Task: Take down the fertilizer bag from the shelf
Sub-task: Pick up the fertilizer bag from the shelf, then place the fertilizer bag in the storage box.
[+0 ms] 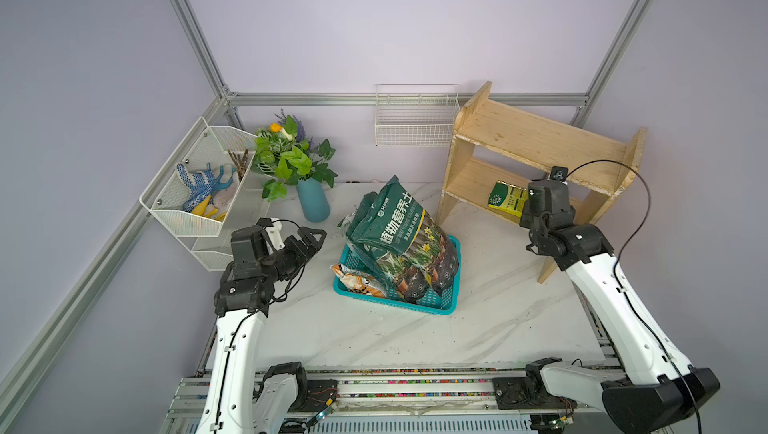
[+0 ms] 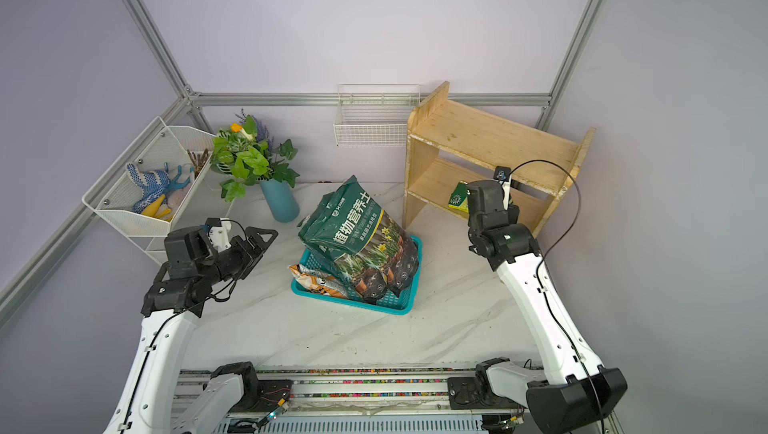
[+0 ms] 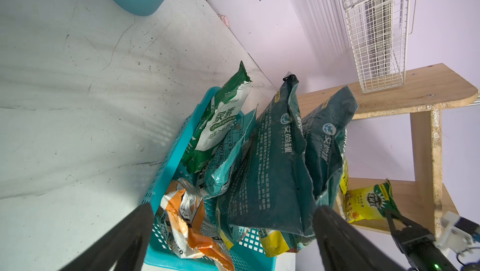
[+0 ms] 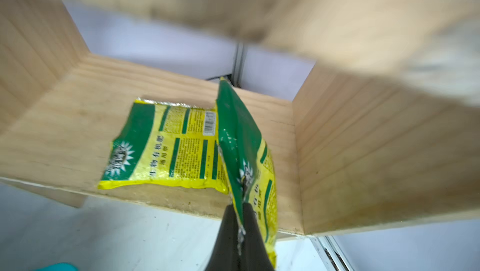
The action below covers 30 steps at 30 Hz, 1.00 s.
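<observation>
Your shelf point(image 1: 536, 140) stands at the back right of the surface point(image 1: 374, 336) with its front open, so the right arm can reach the lower tier. The bag point(image 4: 241, 147) is on that tier, raised on edge because the right gripper point(image 4: 240, 207) has its fingers point(image 4: 228, 220) clamped on its near edge. A twin bag point(image 4: 161, 147) lies flat beside it. The left gripper point(image 1: 311, 244), fingers spread and empty, hangs near the basket point(image 1: 451, 307).

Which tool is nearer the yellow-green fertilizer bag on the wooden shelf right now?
Right. The right tool is shut on the fertilizer bag at the lower tier of the shelf; the left tool sits open left of the teal basket, near the vase.
</observation>
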Tool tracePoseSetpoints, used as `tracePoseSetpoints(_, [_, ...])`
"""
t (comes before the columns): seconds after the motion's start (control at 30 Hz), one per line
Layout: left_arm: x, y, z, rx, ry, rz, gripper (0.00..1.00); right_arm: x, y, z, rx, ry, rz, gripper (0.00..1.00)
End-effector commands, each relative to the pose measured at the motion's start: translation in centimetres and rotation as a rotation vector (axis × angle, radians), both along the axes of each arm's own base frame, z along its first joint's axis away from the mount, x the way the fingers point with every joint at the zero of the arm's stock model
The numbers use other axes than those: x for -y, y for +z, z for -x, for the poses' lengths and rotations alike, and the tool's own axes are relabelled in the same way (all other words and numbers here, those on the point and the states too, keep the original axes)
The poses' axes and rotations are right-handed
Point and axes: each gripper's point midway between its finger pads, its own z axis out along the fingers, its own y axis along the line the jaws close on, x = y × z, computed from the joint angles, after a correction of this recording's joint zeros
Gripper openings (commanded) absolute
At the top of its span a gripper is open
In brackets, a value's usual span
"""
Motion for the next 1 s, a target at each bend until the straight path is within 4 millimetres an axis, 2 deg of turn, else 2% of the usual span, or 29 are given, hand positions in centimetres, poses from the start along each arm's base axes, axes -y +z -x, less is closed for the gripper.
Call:
tracePoseSetpoints(0.0, [-0.2,-1.3,0.1,-0.012,0.007,-0.005,1.0,-2.7,2.1,0.1,0.129,0.129,-0.102,0.0])
tracePoseSetpoints(0.27, [-0.3,-1.3,0.1,-0.011,0.011,-0.005,1.0,-8.6,3.0,2.3,0.137,0.328,-0.126,0.0])
tracePoseSetpoints(0.47, [-0.5,-1.4,0.0,-0.012,0.018,-0.007,1.0,-14.7,4.2,4.6,0.148,0.575,-0.15,0.0])
tracePoseSetpoints(0.6, [-0.5,-1.3,0.1,-0.009,0.019,-0.008,1.0,-18.1,4.8,6.2,0.151,0.702,-0.148,0.0])
tracePoseSetpoints(0.83, [-0.6,-1.2,0.1,-0.005,0.022,-0.01,1.0,-23.3,6.2,10.8,0.202,1.016,-0.187,0.0])
tracePoseSetpoints(0.97, [-0.6,-1.3,0.1,-0.007,0.024,-0.01,1.0,-26.8,6.0,13.6,0.186,1.199,-0.157,0.0])
